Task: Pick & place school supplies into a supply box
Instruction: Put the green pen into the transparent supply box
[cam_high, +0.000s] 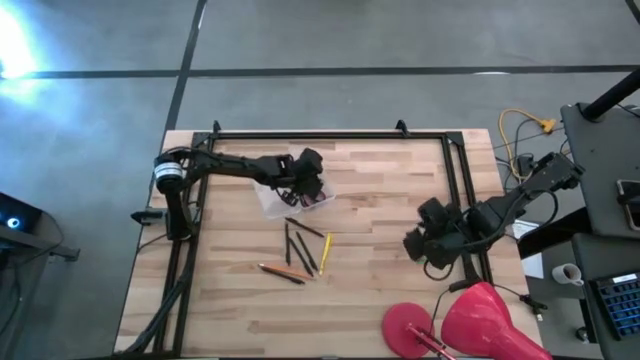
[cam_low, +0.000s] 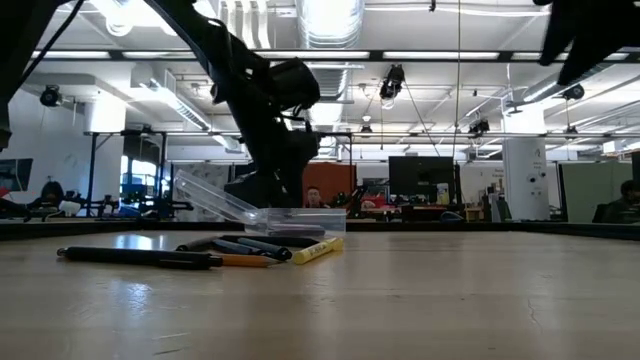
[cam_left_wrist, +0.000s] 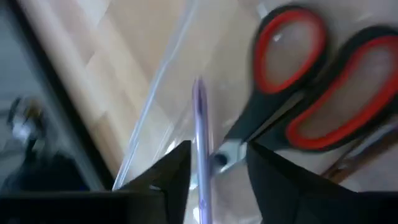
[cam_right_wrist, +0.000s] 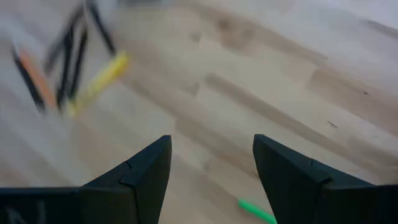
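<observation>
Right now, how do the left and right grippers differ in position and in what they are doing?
The left gripper sits over the small transparent plastic supply box a little left of the table's middle; the right gripper hangs over bare wooden table near the right edge. The left gripper's fingers are opening around a thin purple pen beside the red-handled scissors; the right gripper's fingers are open and hold nothing. Both are dark two-finger grippers.
</observation>
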